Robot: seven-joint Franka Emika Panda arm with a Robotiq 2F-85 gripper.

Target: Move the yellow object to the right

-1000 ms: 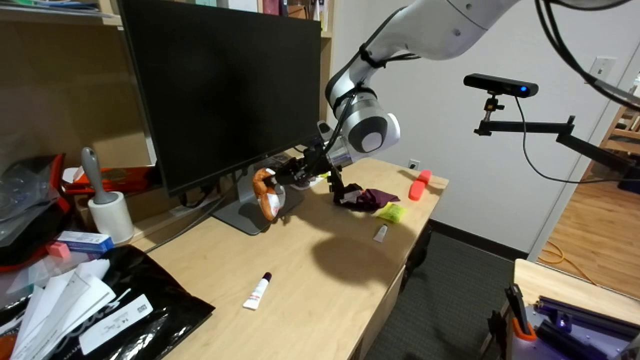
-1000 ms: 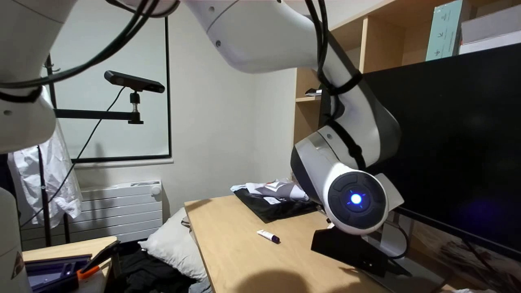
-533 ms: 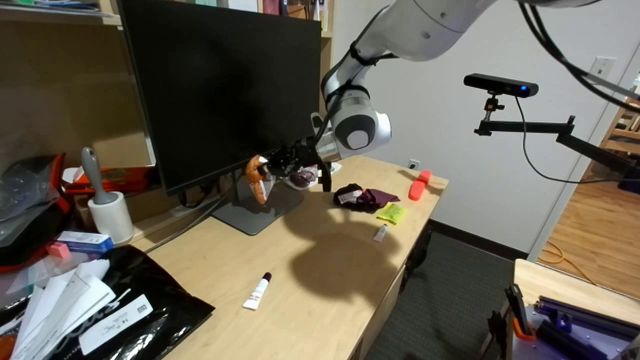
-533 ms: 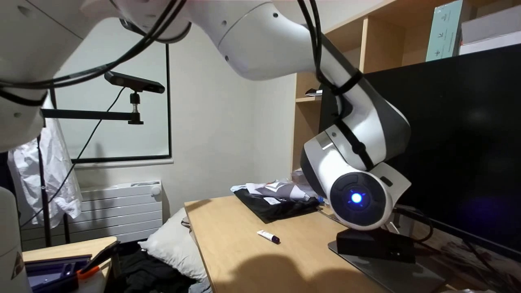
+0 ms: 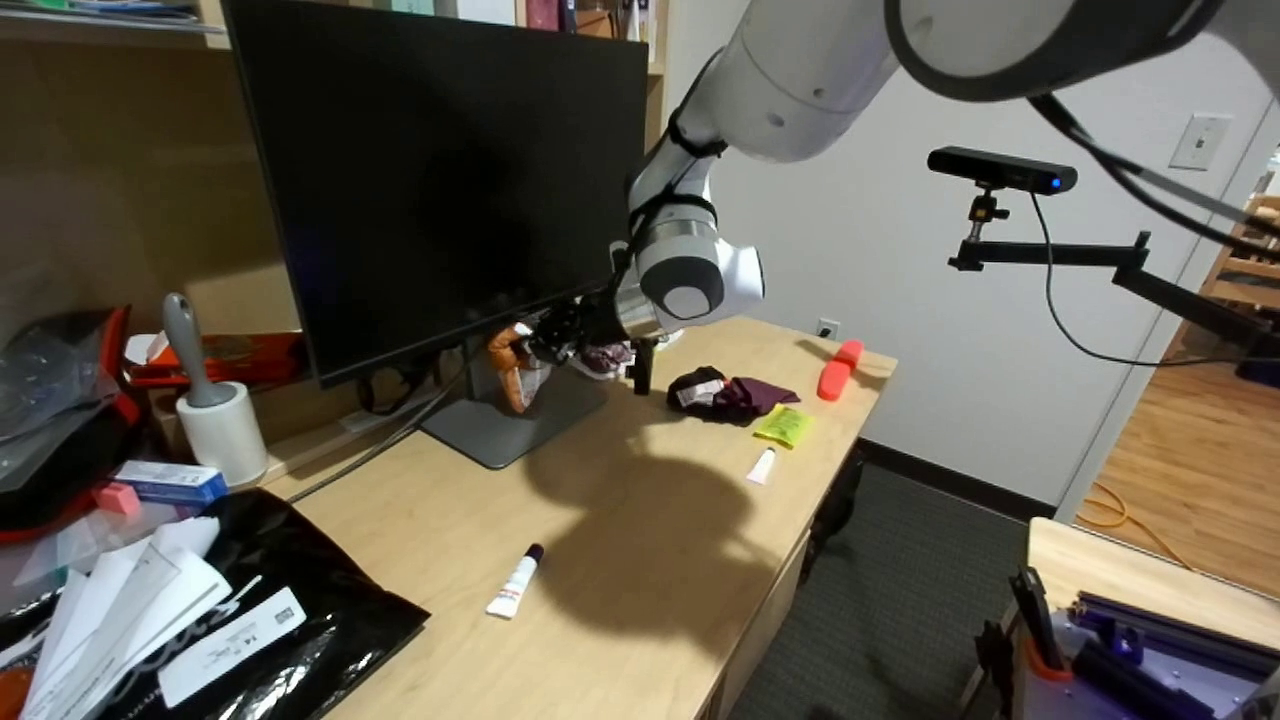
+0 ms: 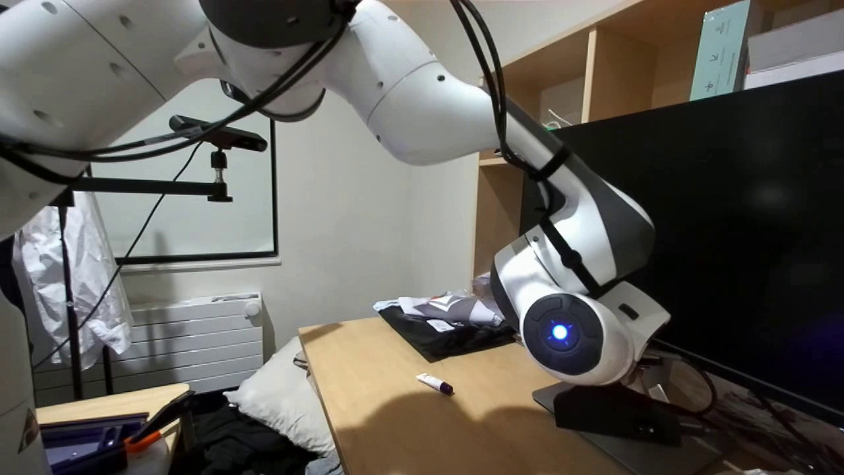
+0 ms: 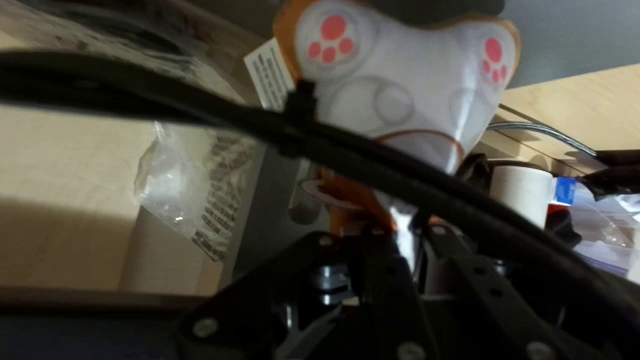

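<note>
The yellow object is an orange-yellow plush toy with white patches and reddish paw prints. It shows in an exterior view (image 5: 520,370) in front of the monitor stand and large in the wrist view (image 7: 400,95), partly behind a black cable. My gripper (image 5: 552,340) holds the toy by one end; in the wrist view the fingers (image 7: 400,235) are closed around its narrow orange and white part. The toy hangs beside the stand's base; I cannot tell whether it touches it. In an exterior view the robot's wrist (image 6: 567,336) hides the toy and fingers.
A large monitor (image 5: 440,190) on a grey base (image 5: 480,440) stands close behind the gripper. On the desk are a white tube (image 5: 515,583), a maroon cloth lump (image 5: 745,398), a yellow-green packet (image 5: 783,426), a red case (image 5: 840,370), a lint roller (image 5: 222,435) and a black bag (image 5: 330,610).
The arm has moved left in an exterior view, carrying the toy slightly left and up, closer to the monitor's lower edge. The grip on the toy stays.
</note>
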